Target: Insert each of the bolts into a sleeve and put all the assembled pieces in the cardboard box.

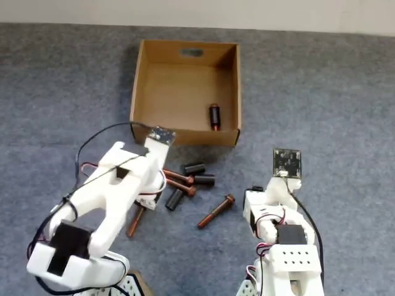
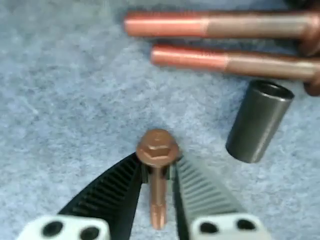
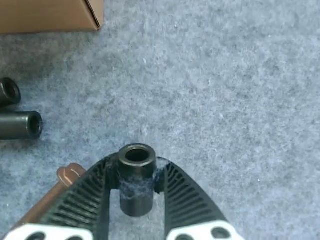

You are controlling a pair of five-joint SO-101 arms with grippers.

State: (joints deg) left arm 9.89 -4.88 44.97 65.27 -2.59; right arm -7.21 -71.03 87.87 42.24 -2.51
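The tabletop (image 1: 345, 92) is blue-grey carpet with pale flecks. The cardboard box (image 1: 185, 137) is plain tan-brown. The bolt (image 2: 157, 150) in the left jaws is copper-coloured. The loose bolts (image 2: 220, 25) show bright copper threads and duller brown shanks. The sleeve (image 3: 136, 175) in the right jaws is black with pale scuffs. Both jaws are black and ribbed, on white arms (image 1: 117, 185).
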